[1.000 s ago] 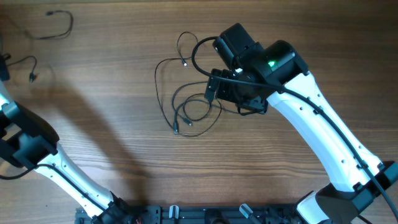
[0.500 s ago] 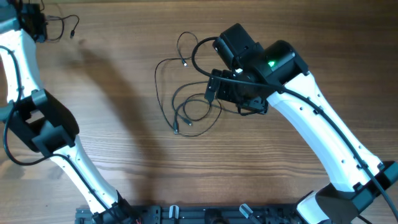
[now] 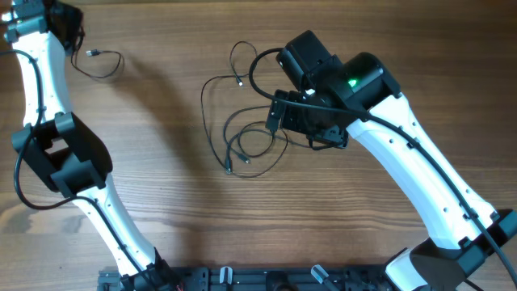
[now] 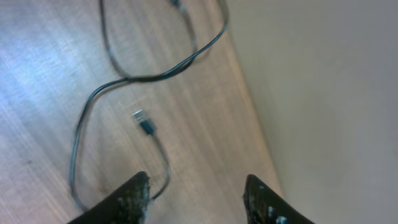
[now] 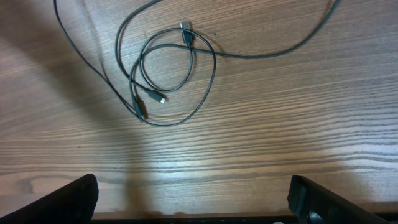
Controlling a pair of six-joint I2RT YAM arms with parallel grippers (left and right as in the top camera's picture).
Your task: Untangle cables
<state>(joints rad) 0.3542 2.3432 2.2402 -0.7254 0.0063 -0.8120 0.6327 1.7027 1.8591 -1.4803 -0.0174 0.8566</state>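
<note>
A tangle of thin black cables (image 3: 242, 129) lies at the table's middle, its loops and small plugs also showing in the right wrist view (image 5: 168, 68). My right gripper (image 5: 193, 193) hangs open and empty above the wood just right of that tangle; in the overhead view its body covers the tangle's right edge. A separate thin black cable (image 3: 101, 63) with a silver-tipped plug (image 4: 140, 119) lies at the far left corner. My left gripper (image 4: 198, 194) is open and empty over that cable, one strand passing close by its left finger.
The wooden table's far edge (image 4: 249, 106) runs right beside the left cable, with a plain wall beyond. A thick black cord (image 3: 262, 65) loops off the right arm's wrist. A dark rail (image 3: 266, 279) lines the table's front edge.
The left arm has swung up and to the back left corner. The small cable there has shifted right and changed shape. The right arm and the middle tangle have not moved.
</note>
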